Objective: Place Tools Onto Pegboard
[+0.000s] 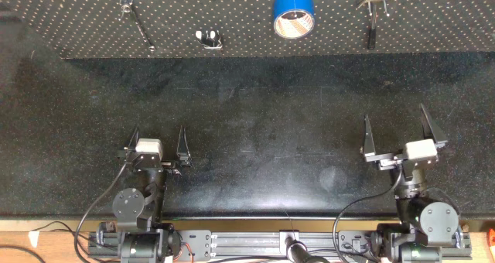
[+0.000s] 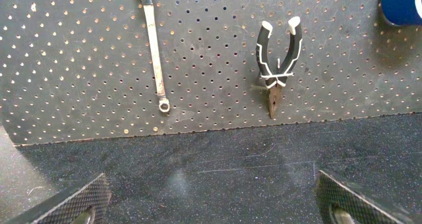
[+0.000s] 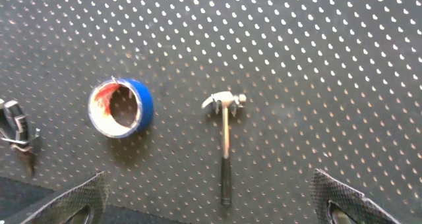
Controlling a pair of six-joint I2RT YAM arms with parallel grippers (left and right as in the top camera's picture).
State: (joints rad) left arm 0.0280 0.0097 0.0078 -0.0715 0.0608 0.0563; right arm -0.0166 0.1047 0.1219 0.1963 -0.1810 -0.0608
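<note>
While the left wrist view faces the wrench [image 2: 153, 46] and pliers [image 2: 273, 85] hanging on the pegboard [image 2: 211, 26], the right one faces tape [image 3: 144, 105] and hammer [image 3: 225, 145]. The left claw [image 1: 158, 130] and right claw [image 1: 394, 116] stand wide apart, empty, over the desk [image 1: 263, 116].

The dark, scuffed bench [image 1: 255, 131] spreads across the middle of the top view, with a pale smudge [image 1: 334, 178] toward 4 o'clock, a light wooden edge strip [image 1: 46, 225] at 8 o'clock and a small white tag [image 1: 35, 238] just below it.
</note>
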